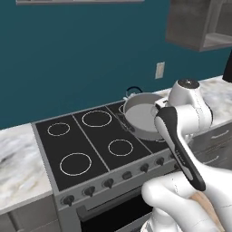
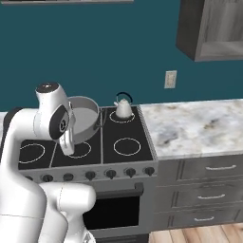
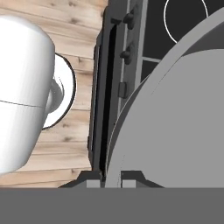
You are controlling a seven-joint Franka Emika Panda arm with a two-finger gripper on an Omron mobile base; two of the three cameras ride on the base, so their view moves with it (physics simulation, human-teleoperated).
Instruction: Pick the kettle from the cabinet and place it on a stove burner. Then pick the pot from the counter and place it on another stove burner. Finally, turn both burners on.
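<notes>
Pot (image 1: 141,116) status: we see it held tilted above the black glass cooktop (image 1: 97,140), its open side turned toward the left base camera and its far rim over the right-hand rings. In the hand view the gripper (image 3: 110,179) has its two finger tips drawn close together on the thin rim of the pot, one tip on each side of the wall, so we read it as pinching the pot rim. The wide grey body of the pot occupies the right of that view, with the stove front and its dark knobs (image 3: 127,54) running beside it and wooden floor (image 3: 74,39) beyond.

From the right base view we locate the kettle (image 2: 123,107) standing upright on the rear right burner ring (image 2: 122,116), close to the teal wall, just beside the pot. The front right ring (image 2: 126,145) carries nothing. The marble counter (image 2: 199,126) lies to the right of the cooktop, with drawer fronts below it. The cabinet (image 2: 213,28) hangs on the wall above the counter, well apart from the kettle.
</notes>
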